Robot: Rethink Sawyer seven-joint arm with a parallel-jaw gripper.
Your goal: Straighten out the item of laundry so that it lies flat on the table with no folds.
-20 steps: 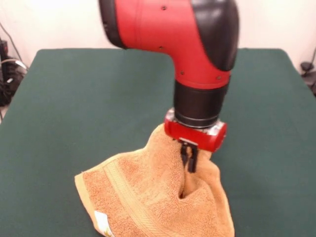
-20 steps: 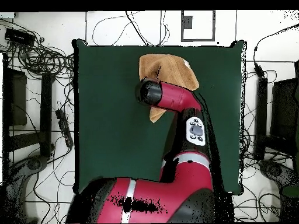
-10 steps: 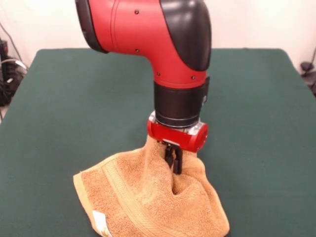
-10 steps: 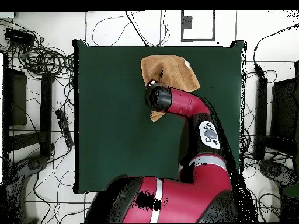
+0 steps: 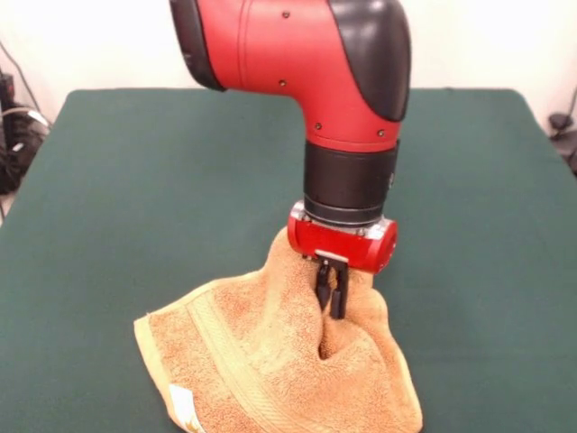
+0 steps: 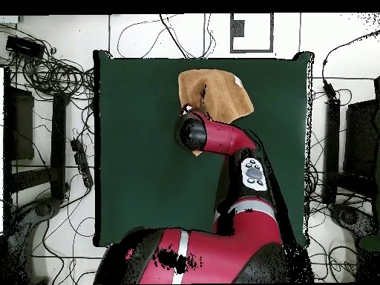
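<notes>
my gripper (image 5: 330,298) is clenched on a raised fold of the towel (image 5: 270,361), tenting it above the table (image 5: 135,180). the rest lies rumpled near the front edge, white tag (image 5: 185,406) showing.

— How does the towel (image 5: 270,361) lie?
— Orange-tan terry, bunched, its middle pulled up into a peak, deep folds running down; a woven band crosses the left part, a white tag (image 5: 185,406) at the near left corner.
— Where?
— Near edge of the green bench (image 5: 135,180).
</notes>
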